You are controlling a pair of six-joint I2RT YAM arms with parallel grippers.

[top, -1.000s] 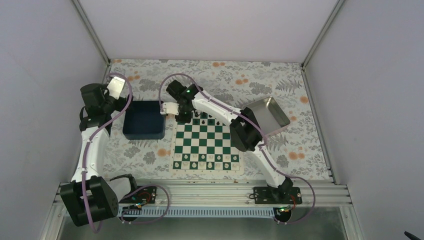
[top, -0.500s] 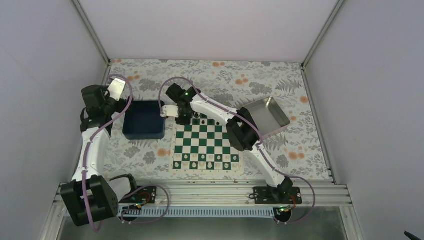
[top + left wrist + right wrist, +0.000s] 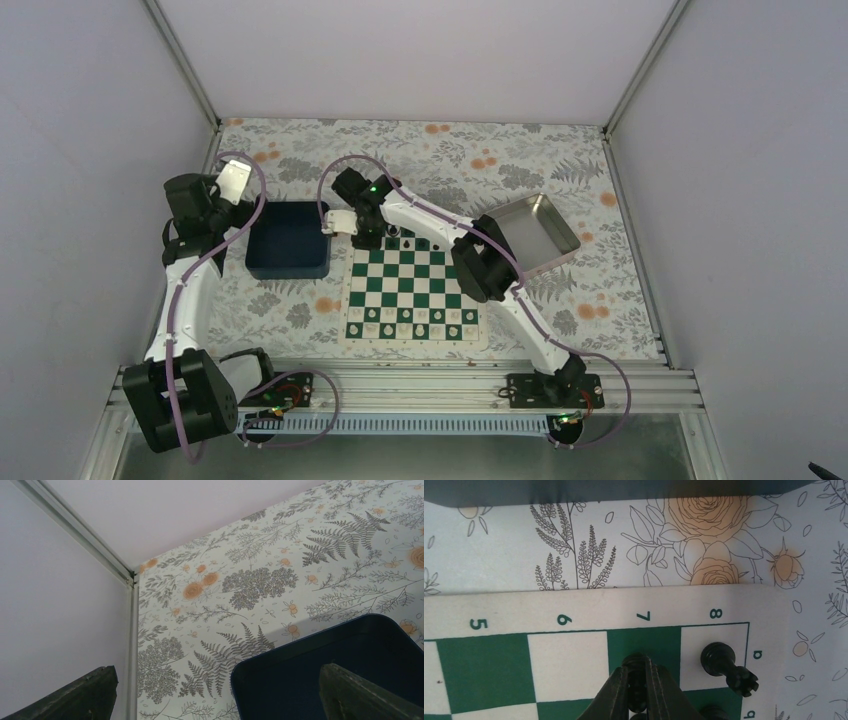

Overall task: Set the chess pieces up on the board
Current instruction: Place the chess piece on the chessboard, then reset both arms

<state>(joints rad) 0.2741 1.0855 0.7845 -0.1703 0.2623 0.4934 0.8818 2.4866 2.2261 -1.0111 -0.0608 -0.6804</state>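
The right gripper (image 3: 638,666) has its jaws pinched onto a small black piece (image 3: 637,684), glossy and narrower than its square; it is held over the green square beside numeral 7, in the board's (image 3: 574,611) outermost file; right of the jaws in the wrist view a black rook (image 3: 724,664) with a notched crown sits on the white corner square by numeral 8, near the fingers but apart from them; another black piece (image 3: 714,713) is cut off by the frame just behind the rook.

Ahead of the fingertips runs the board's white border, then floral table (image 3: 574,555), then the bin's (image 3: 599,487) dark wall; left of the jaws the squares by 6 and 5 show only their own colours; from above, white pieces (image 3: 410,322) line the board's near rows, well behind the jaws.

The left gripper (image 3: 216,669) hangs with its jaws wide apart, gripping nothing, over the bin's far corner, close to the side wall (image 3: 60,605); the part of the bin's inside between its fingers (image 3: 360,695) is plain dark blue; the silver tray (image 3: 540,215) sits tilted off the board's far right corner, behind the right arm, and I cannot tell what it holds.
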